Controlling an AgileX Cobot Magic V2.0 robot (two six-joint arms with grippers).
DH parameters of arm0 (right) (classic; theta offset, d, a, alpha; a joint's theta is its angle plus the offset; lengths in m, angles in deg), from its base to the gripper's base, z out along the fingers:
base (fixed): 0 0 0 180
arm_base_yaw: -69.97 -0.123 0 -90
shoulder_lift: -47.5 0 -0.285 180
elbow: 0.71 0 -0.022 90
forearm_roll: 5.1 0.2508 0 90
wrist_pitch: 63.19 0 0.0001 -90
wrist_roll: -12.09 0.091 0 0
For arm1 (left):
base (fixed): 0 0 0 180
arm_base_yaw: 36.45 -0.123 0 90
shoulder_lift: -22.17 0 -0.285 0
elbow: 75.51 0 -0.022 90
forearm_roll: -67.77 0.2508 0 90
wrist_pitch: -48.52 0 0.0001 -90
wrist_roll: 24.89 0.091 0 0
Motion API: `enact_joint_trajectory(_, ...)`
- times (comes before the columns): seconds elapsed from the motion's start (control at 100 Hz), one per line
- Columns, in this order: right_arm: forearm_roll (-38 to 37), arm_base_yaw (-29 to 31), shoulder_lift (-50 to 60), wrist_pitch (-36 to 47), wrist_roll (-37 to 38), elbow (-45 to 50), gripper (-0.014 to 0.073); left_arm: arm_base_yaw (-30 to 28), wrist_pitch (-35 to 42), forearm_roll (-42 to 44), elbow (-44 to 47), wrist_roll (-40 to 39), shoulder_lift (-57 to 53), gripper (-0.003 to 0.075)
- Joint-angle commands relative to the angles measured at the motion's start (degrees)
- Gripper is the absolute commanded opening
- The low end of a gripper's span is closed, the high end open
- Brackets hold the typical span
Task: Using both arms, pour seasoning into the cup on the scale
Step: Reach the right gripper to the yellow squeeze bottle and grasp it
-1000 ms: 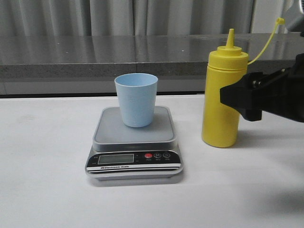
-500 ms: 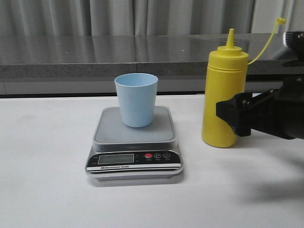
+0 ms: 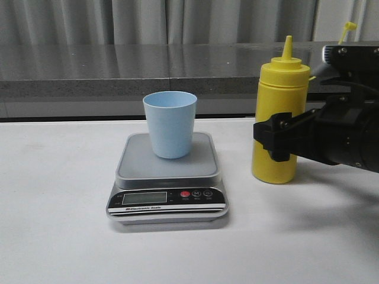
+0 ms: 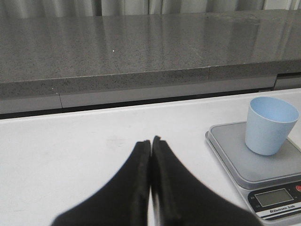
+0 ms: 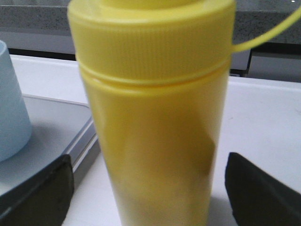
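Note:
The yellow seasoning bottle (image 3: 280,100) stands upright on the white table, right of the scale (image 3: 198,163). The pale blue cup (image 3: 170,124) stands upright on the scale's grey platform. My right gripper (image 3: 273,141) is open, its fingers on either side of the bottle's lower body without clearly touching it. In the right wrist view the bottle (image 5: 155,117) fills the gap between the fingers (image 5: 37,188) of the right gripper (image 5: 149,188), with the cup (image 5: 9,108) beside it. My left gripper (image 4: 151,141) is shut and empty over the table, left of the scale (image 4: 235,153) and cup (image 4: 270,125).
A grey stone ledge (image 3: 118,68) runs along the back of the table, with curtains behind it. The bottle's cap strap (image 3: 346,28) sticks up behind my right arm. The scale's display and buttons (image 3: 169,198) face the front.
My right gripper has moved left and lower, from beside the bottle to straddling its lower body. The bottle, cup and scale have not moved.

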Motion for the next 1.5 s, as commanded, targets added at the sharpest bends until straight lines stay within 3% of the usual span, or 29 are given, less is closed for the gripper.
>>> enact_joint_trajectory(0.0,-0.1,0.2,0.5,8.7,-0.5,-2.4,0.0647,0.0,4.3,0.1,-1.5,-0.3,0.4,-0.002)
enact_joint_trajectory(0.4,0.3,0.2,-4.0,8.9,-0.5,-8.4,0.0647,0.0,4.3,0.1,-1.5,-0.3,0.4,-0.002)
enact_joint_trajectory(1.13,1.9,0.2,-4.2,9.2,-0.5,-8.5,0.0641,0.0,4.3,0.1,-1.5,-0.3,0.4,-0.002)
enact_joint_trajectory(1.23,1.9,0.2,-4.2,9.2,-0.5,-8.5,0.0569,0.0,4.3,0.1,-1.5,-0.3,0.4,-0.002)
enact_joint_trajectory(1.36,1.9,0.2,-4.2,9.5,-0.5,-8.5,0.0388,0.0,4.3,0.1,-1.5,-0.3,0.4,-0.002)
enact_joint_trajectory(1.49,1.9,0.2,-4.2,9.5,-0.5,-8.5,0.027,0.0,4.3,0.1,-1.5,-0.3,0.4,-0.002)
